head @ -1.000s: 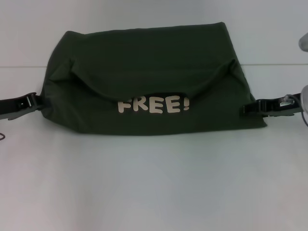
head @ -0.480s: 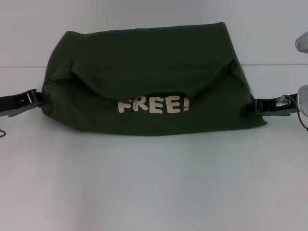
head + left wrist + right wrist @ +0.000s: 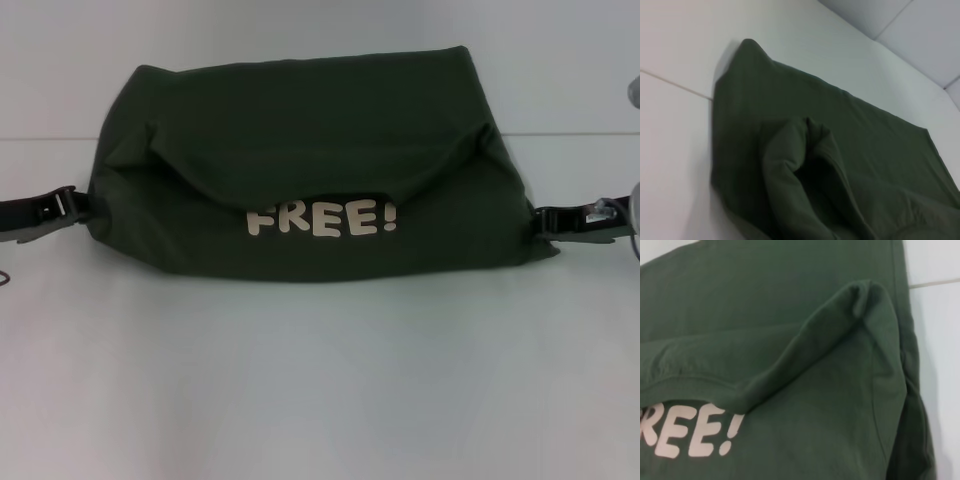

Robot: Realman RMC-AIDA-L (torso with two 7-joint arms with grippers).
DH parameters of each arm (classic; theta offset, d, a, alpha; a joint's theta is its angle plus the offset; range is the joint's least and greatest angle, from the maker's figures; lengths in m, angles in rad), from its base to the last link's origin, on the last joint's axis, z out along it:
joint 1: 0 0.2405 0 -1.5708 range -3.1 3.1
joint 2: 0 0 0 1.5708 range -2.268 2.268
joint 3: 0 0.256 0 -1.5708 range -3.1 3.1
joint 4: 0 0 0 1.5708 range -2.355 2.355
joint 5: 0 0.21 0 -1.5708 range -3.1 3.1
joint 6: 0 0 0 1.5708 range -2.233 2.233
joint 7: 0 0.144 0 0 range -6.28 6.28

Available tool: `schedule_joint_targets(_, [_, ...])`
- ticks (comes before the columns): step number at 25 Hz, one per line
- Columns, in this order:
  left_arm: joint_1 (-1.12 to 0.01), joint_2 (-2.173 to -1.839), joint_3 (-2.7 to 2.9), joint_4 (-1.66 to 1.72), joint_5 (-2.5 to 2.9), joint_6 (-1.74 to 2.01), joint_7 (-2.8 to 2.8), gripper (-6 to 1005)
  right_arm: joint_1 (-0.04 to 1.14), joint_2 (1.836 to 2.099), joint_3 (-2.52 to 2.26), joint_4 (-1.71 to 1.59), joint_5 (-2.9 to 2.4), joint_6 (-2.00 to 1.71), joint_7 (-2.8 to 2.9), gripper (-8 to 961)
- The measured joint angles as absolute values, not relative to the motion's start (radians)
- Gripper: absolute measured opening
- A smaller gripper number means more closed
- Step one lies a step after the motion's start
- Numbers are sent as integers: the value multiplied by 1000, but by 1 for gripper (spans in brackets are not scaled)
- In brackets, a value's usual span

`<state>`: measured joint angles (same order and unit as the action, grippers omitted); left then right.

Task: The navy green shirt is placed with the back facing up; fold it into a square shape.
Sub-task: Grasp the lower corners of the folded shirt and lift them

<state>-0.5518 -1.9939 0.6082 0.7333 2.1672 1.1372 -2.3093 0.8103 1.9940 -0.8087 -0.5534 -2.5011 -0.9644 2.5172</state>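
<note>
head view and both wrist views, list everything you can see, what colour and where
dark olive-green soft fabric shirt: one, folded into a wide bundle, lying across the middle of the table, a fold draped over its front
cream "FREE!" lettering: one print, on the shirt's near face, just below the draped fold
white table: one, under the shirt, with a thin seam line running behind it
pale wall: one, behind the table
left gripper: one, black, at the shirt's left edge, raised above the table
right gripper: one, black, at the shirt's right edge, low on the table
</note>
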Motion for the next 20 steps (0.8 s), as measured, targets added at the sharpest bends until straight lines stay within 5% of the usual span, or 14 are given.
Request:
schedule_joint_targets(4, [-546, -1965, 607, 733, 2172, 1218, -2315, 13, 781, 1981, -779, -602, -2499, -1052, 2517, 23])
schedule_joint_targets(9, [-531, -1916, 610, 739, 2180, 1395, -2328, 13, 731, 1969, -730, -682, -2498, -1235, 2510, 24])
schedule_joint_targets(20, [-443, -1913, 611, 883, 2266, 1784, -2343, 14, 593, 1962, -701, -798, -2497, -1642, 2443, 23])
